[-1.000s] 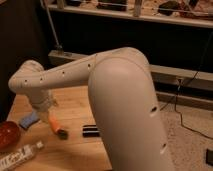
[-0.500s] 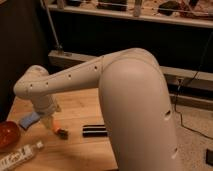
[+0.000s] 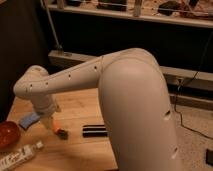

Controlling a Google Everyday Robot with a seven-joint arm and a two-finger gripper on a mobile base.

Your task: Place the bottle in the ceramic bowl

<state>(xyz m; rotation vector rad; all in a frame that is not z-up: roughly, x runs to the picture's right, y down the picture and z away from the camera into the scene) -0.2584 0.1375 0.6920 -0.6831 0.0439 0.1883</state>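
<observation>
The biggest thing in view is the robot's white arm (image 3: 132,95), whose bulky elbow fills the middle and right of the picture, while its forearm reaches left and slightly down to a rounded wrist over the left part of the wooden table (image 3: 80,106). The table takes up the lower left, its far edge running along a dark wall and its right edge hidden behind the elbow. Behind it a metal rack (image 3: 150,17) crosses the top of the scene, with dim items on its shelf that cannot be made out. To the right of the elbow is speckled floor (image 3: 196,146). The gripper (image 3: 48,120) hangs straight down from the wrist, well above the table's left half. It is released, with its fingers spread and nothing between them. At the table's left edge sits the ceramic bowl (image 3: 7,134), reddish-orange, cut off by the frame and with nothing seen in it. The bottle (image 3: 19,155) lies on its side at the near left corner, just in front of the bowl, with its white cap pointing right, and well apart from the gripper. A flat black bar (image 3: 95,130) lies right of the gripper, toward the table's near edge. A small blue block (image 3: 28,120) rests just left of the gripper, between it and the bowl. An orange-handled brush (image 3: 59,131) lies below and right of the fingertips, and whether they touch it cannot be told.
</observation>
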